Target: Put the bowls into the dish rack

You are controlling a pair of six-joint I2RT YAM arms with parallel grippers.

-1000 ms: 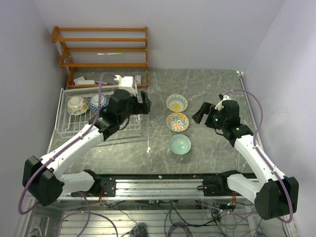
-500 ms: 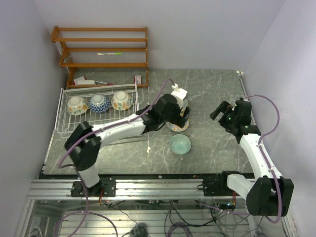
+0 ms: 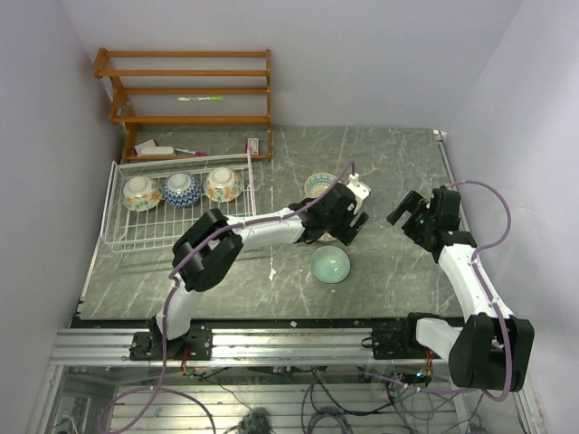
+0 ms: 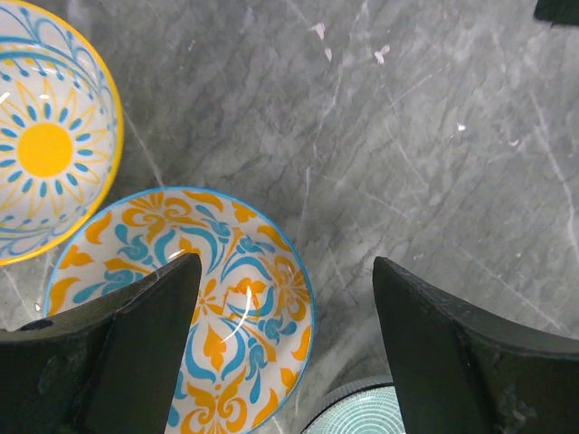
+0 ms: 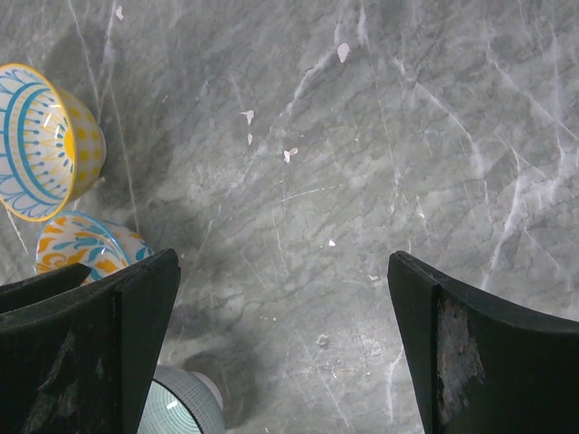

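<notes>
Left pincer (image 4: 285,267) has crossed the grey marbled table (image 4: 434,136).

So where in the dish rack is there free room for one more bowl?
The front half of the dish rack, between its three bowls and its near rim, is bare. The back row is crowded.

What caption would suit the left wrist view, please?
Open left gripper above the orange floral bowl, its yellow neighbour alongside.
</notes>
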